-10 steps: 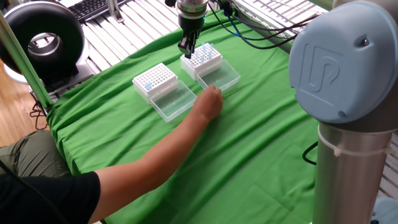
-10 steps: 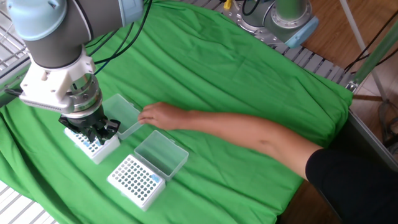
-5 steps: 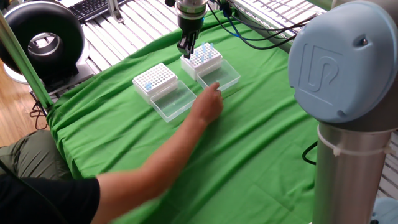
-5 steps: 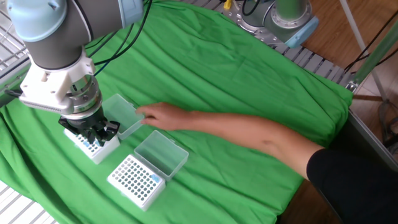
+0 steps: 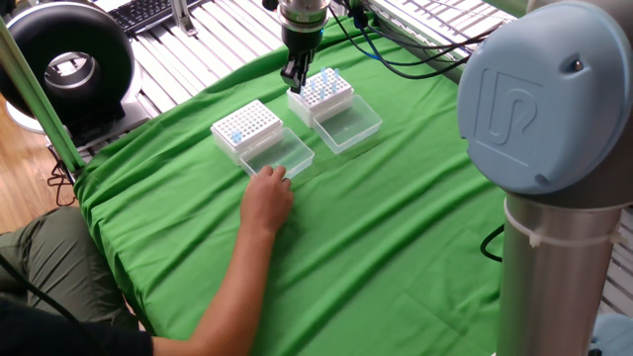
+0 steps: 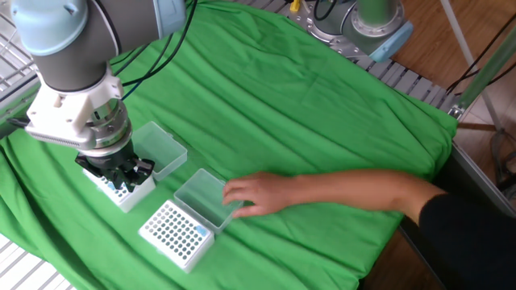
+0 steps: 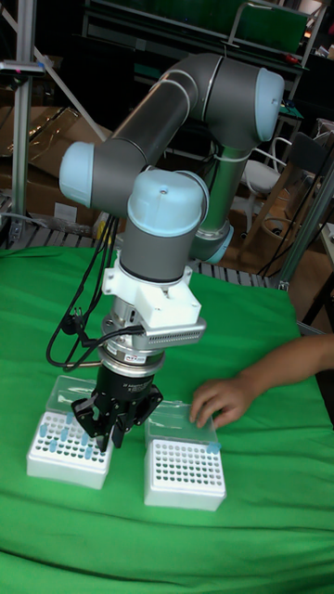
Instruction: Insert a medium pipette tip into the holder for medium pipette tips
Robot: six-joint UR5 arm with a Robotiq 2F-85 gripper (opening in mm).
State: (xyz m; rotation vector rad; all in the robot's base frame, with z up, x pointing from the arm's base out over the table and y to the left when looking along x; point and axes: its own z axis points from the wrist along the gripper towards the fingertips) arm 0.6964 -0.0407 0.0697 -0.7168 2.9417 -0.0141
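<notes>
Two alike white racks with open clear lids lie on the green cloth. I cannot tell which one is the holder for medium pipette tips. One rack point(image 5: 323, 92) point(image 6: 122, 192) point(image 7: 63, 451) holds several blue-topped tips. My gripper point(image 5: 295, 75) point(image 6: 121, 177) point(image 7: 107, 438) hangs just above its edge, fingers drawn together. Whether a pipette tip sits between them is too small to see. The other rack point(image 5: 246, 126) point(image 6: 174, 234) point(image 7: 185, 472) has blue only at one corner.
A person's hand point(image 5: 267, 190) point(image 6: 251, 193) point(image 7: 221, 399) rests on the clear lid point(image 5: 282, 156) point(image 6: 203, 197) of the second rack, the arm reaching across the cloth. The first rack's lid point(image 5: 348, 126) point(image 6: 160, 148) lies open beside it. A black round device point(image 5: 67, 64) stands at the table's corner.
The person's hand has left the lid of the rack under my gripper and moved to the other rack's lid. My gripper has barely moved.
</notes>
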